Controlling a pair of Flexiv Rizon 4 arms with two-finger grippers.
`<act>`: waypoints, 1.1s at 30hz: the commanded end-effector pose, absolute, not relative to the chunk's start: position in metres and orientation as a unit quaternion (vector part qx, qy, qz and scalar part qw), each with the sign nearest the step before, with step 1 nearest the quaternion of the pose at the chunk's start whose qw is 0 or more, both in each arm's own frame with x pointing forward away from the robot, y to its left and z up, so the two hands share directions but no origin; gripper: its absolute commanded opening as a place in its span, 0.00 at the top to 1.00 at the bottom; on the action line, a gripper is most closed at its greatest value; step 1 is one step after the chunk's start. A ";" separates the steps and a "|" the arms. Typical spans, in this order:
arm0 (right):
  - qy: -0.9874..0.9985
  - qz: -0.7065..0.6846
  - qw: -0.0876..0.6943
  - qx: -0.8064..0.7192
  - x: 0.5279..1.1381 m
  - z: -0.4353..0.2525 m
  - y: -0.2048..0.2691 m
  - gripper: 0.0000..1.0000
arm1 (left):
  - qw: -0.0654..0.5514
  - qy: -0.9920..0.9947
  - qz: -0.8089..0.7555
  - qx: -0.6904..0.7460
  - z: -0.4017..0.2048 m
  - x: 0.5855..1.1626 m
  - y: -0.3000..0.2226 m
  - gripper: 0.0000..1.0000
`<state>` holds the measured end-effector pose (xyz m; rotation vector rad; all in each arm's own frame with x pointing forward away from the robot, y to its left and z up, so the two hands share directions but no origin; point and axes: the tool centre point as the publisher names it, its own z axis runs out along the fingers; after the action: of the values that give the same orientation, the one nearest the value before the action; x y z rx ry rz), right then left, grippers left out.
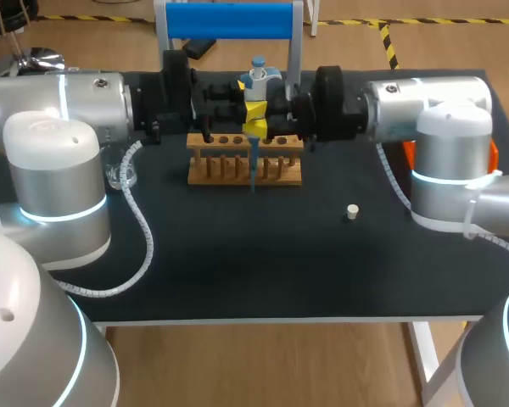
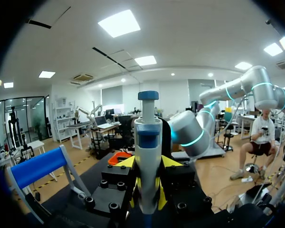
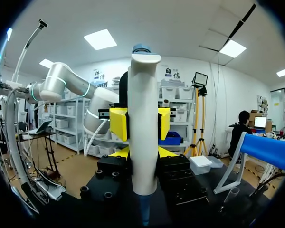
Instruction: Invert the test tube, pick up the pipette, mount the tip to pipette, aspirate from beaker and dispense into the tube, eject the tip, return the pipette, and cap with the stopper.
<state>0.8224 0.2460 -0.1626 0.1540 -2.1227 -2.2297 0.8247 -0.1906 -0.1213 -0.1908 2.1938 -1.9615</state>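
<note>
The white pipette (image 1: 256, 85) with a blue plunger stands upright above the wooden tube rack (image 1: 244, 170), its blue tip (image 1: 253, 174) pointing down in front of the rack. My left gripper (image 1: 247, 108) and right gripper (image 1: 263, 127) meet at it from opposite sides. In the left wrist view the pipette (image 2: 147, 156) stands between my left gripper's (image 2: 147, 198) yellow tips, which press its sides. The right wrist view shows the pipette body (image 3: 143, 137) clamped between my right gripper's (image 3: 143, 154) fingers. A small white stopper (image 1: 352, 212) lies on the mat to the right.
A glass beaker (image 1: 121, 175) stands at the left under my left arm. Behind the rack rises a stand with a blue bar (image 1: 229, 21). An orange box (image 1: 492, 157) sits at the right edge behind my right arm.
</note>
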 end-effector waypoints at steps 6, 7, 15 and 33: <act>-0.683 -0.727 0.040 0.056 0.822 -0.161 0.235 1.00 | 0.099 0.739 -0.663 -0.066 -0.122 0.823 -0.192 0.00; -0.683 -0.727 0.040 0.056 0.822 -0.161 0.233 1.00 | 0.099 0.739 -0.663 -0.066 -0.122 0.823 -0.192 0.00; -0.681 -0.727 0.057 0.071 0.826 -0.162 0.201 1.00 | 0.099 0.739 -0.663 -0.066 -0.122 0.823 -0.192 0.00; -0.696 -0.709 0.066 0.095 0.847 -0.160 0.098 1.00 | 0.099 0.739 -0.663 -0.066 -0.122 0.823 -0.192 0.00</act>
<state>0.8461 0.1142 -0.1615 0.2804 -2.0845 -2.1594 0.8232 -0.1907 -0.1212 -0.1914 2.1940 -1.9607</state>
